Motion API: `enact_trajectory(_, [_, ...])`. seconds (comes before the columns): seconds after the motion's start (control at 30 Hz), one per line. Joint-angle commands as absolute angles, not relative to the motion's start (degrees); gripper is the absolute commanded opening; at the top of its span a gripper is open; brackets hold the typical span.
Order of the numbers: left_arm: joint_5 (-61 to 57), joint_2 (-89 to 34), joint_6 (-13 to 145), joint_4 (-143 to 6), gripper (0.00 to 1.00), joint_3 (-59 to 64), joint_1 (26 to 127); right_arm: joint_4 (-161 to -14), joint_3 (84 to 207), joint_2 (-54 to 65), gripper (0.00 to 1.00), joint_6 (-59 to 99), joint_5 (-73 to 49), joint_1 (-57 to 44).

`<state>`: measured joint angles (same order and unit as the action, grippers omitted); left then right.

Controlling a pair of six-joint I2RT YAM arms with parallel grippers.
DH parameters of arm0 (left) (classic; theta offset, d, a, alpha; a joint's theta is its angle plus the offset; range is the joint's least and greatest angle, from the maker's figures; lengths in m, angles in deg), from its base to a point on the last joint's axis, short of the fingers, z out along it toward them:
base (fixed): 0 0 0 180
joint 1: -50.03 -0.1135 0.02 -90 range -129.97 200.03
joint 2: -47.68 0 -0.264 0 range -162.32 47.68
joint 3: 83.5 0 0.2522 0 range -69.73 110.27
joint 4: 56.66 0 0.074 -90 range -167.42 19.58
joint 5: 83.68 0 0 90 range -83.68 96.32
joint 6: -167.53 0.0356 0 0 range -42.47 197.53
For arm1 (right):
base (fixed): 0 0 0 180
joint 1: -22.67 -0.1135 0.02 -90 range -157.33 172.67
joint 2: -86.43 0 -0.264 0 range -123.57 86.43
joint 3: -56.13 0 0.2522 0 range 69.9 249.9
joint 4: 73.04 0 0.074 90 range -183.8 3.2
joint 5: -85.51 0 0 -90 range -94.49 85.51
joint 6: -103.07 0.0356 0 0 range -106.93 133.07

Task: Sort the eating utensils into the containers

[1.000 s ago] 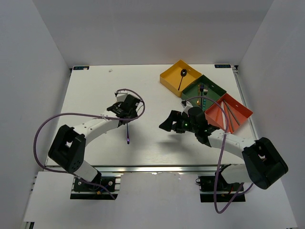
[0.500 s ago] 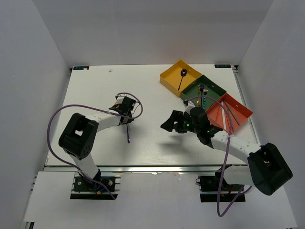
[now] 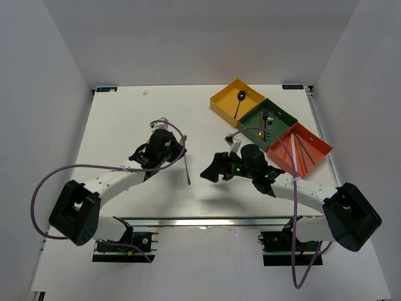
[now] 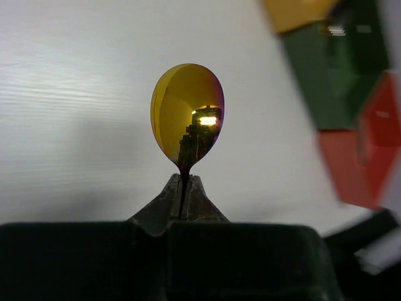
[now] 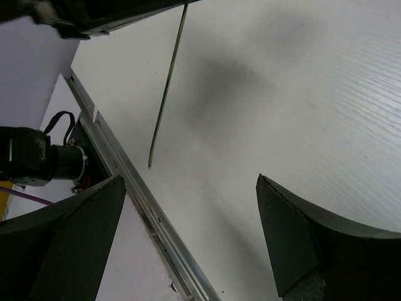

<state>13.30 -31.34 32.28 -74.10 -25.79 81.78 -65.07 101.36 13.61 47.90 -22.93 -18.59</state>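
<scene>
white table (image 3: 119, 119): left gripper (image 4: 185, 183) clamped on spoon (image 4: 188, 113), right gripper (image 5: 189, 188) jaws apart

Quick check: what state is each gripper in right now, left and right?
The left gripper is closed on the spoon.
The right gripper is open, holding nothing.

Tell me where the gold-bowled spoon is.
In the top view, left of centre: the spoon is pinched in the left gripper, just left of the right gripper.
</scene>
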Motion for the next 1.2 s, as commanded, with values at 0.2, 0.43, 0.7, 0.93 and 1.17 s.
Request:
enact_trajectory(0.2, [14.75,-28.25,22.69,-76.12,0.00,-20.35,88.61,-61.58,104.87,14.71,0.89,43.83,-17.14,-21.81])
enact_trajectory(0.43, [15.37,-28.34,21.81,-76.05,0.00,-19.02,90.54,-65.27,109.35,10.41,0.83,42.77,-13.54,-24.26])
enact_trajectory(0.7, [16.59,-30.19,21.90,-76.57,0.00,-17.09,91.16,-65.97,116.21,2.76,0.09,42.69,-12.67,-26.29])
enact_trajectory(0.93, [33.77,-32.29,27.95,-90.87,0.98,-6.14,91.07,-68.68,117.70,2.94,0.00,41.02,-9.32,-23.40])
enact_trajectory(1.17, [53.68,-26.77,32.00,-108.55,0.98,7.43,89.32,-84.06,132.71,-2.96,0.00,38.38,-4.67,-8.91])
